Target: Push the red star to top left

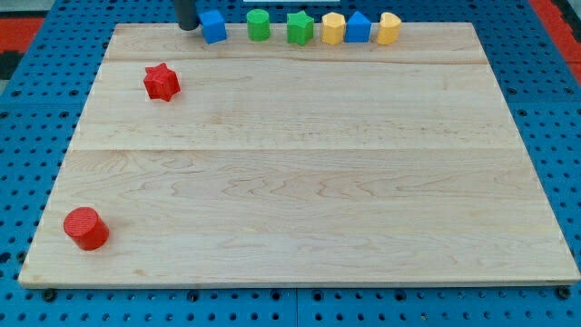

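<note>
1. Rod only, with no gripper on this arm, so nothing is released, clenched or grasped; my tip [188, 27] stands at the view's top edge of the pale wooden surface [300, 182], left of centre.
2. Just to the view's right of my tip, so close that I cannot tell whether they touch, sits a blue plastic block of angular shape [213, 26].
3. Farther right from my tip, along the same top edge, runs a row: a green plastic cylinder [259, 24], a green plastic star-like block [300, 28], a yellow plastic hexagon-like block [333, 29], a second blue plastic block with a peaked top [359, 27], and a yellow plastic block with a rounded side [388, 28].
4. In that row, the green star-like block, the yellow hexagon-like block, the peaked blue block and the rounded yellow block stand close together; the green cylinder is apart from its neighbours.
5. Below my tip and slightly to the view's left lies the red plastic star [162, 82], near the surface's left edge in its upper part, apart from my tip and from every other block.
6. Far below my tip, toward the view's bottom left corner of the surface, rests a red plastic cylinder [86, 228], well apart from the red star.
7. Around the surface shows a blue perforated base [27, 136].
</note>
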